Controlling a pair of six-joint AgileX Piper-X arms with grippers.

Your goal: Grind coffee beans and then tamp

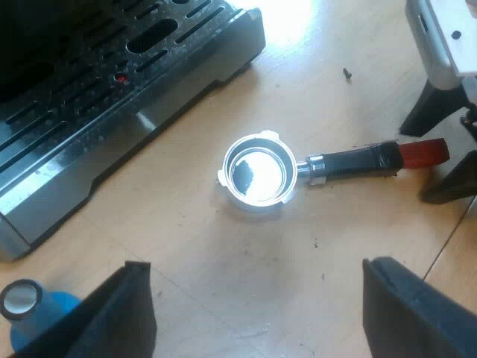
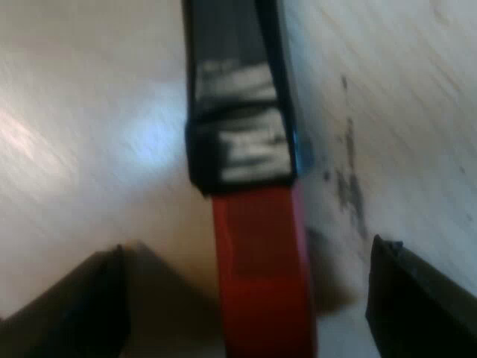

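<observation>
Two grippers, both spread wide: the right gripper (image 2: 247,246) straddles the red end (image 2: 261,291) of the dark handle (image 2: 238,74), one finger on either side, not clamped. The left gripper (image 1: 256,265) hovers above the holder (image 1: 257,177) - it lies loose on the wooden table (image 1: 179,246), near the espresso machine (image 1: 97,82). A blue tamper (image 1: 45,313) stands beside one left finger.
</observation>
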